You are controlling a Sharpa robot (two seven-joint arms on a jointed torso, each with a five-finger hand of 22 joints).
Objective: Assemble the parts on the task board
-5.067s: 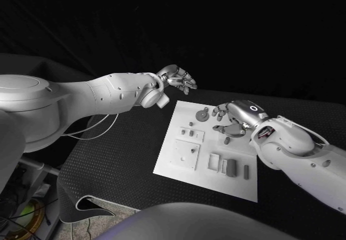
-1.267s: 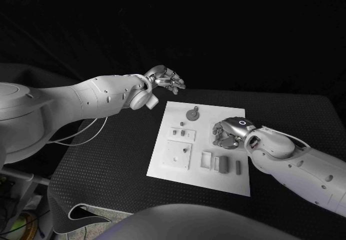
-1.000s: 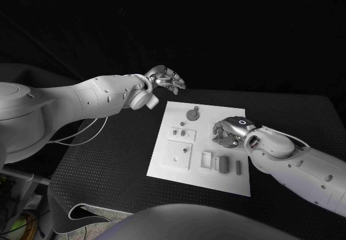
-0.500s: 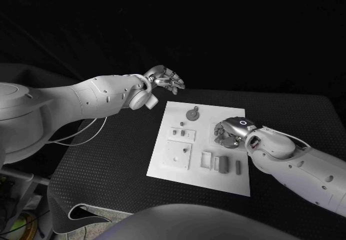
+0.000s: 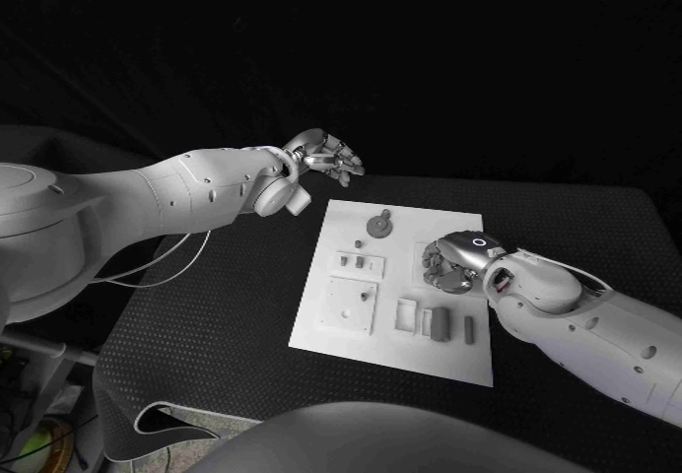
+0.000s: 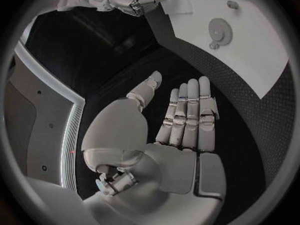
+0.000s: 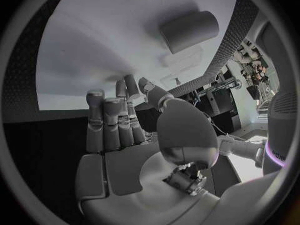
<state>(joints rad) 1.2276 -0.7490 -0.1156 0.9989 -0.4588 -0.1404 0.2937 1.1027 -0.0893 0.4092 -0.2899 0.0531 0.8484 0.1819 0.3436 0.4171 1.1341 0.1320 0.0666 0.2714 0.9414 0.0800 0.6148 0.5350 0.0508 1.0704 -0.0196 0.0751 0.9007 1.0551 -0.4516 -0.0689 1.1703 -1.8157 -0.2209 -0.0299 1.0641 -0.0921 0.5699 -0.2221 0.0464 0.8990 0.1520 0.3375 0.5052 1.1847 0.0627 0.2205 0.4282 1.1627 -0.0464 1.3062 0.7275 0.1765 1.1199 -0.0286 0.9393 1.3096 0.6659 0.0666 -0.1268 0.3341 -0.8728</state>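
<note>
**Right hand working low over the board, left hand waiting clear**

The task board [image 5: 398, 286] is lying flat in the middle of the black counter [image 5: 213, 296], long side running away from the robot, so both arms are reaching it from either flank; the grey parts are sitting on it in loose groups, a gear [image 5: 381, 226] near the far edge, small blocks [image 5: 360, 262] in a recess left of centre, and a thick cylinder and a thin rod lying flat beside open trays toward the near edge. The right hand [image 5: 450, 264] is hovering low over the board's right side with its fingers curled down, seemingly positioning for a pick or a press; whether it is grasping a part I cannot tell, since the wrist view is showing nothing plainly between the fingers. The left hand [image 5: 328, 156] is hanging beyond the board's far left corner, well apart from the parts, fingers extended side by side and carrying nothing, probably parked to keep the workspace clear. No brand, label or legible writing is showing anywhere.
</note>
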